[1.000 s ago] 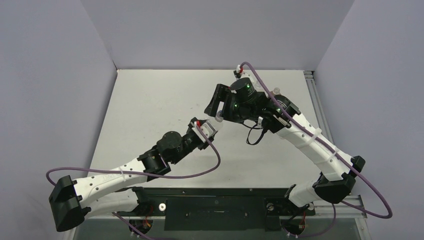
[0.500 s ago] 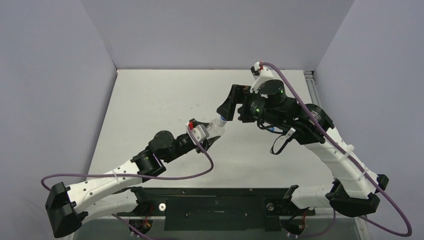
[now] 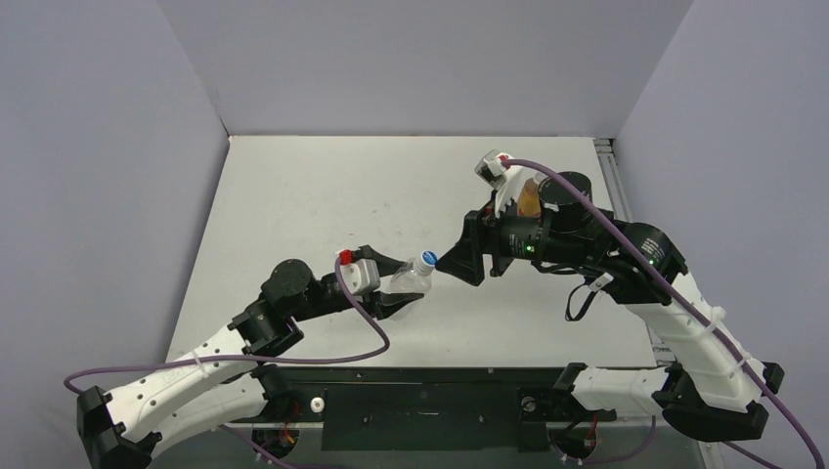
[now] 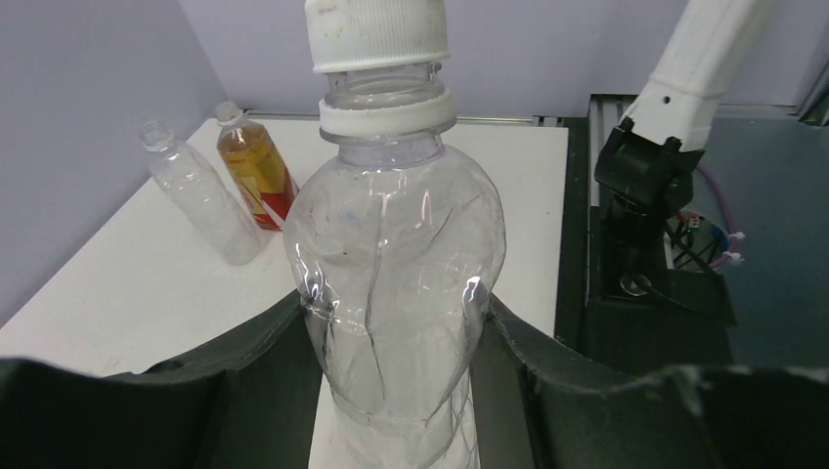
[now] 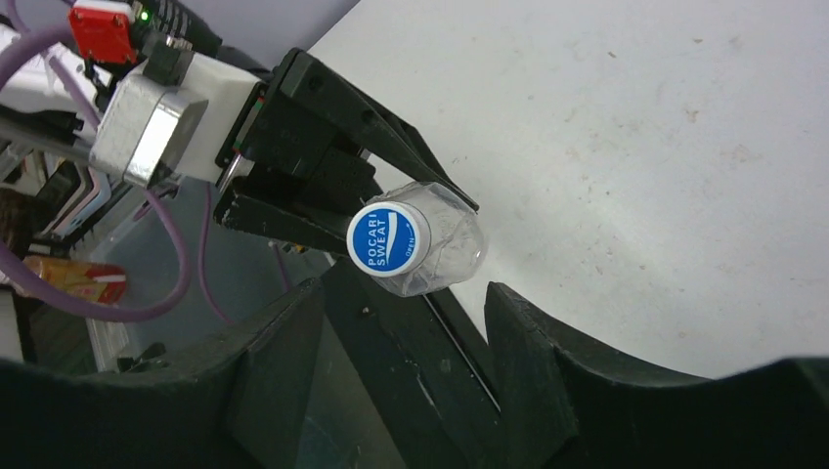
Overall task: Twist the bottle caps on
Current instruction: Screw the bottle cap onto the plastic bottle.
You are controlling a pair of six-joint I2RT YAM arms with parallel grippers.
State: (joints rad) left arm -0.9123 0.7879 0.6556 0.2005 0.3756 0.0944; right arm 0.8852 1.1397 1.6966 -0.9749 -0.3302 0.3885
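L gripper (image 4: 391,332) grips clear bottle (image 4: 391,225) (blue cap (image 5: 388,237) on).

A: What lies ahead of the right end effector (image 5: 401,298)?
B: A blue-and-white cap (image 5: 388,237) lettered POCARI SWEAT. It faces the lens and sits on a clear bottle (image 5: 452,252).
A: Is the cap gripped?
B: No. The right fingers (image 5: 279,362) stand apart below it.
A: And the bottle?
B: The left end effector (image 5: 425,220) clamps its body between black fingers. The white worktop (image 5: 635,147) lies behind, and a purple cable (image 5: 59,305) loops at the left.
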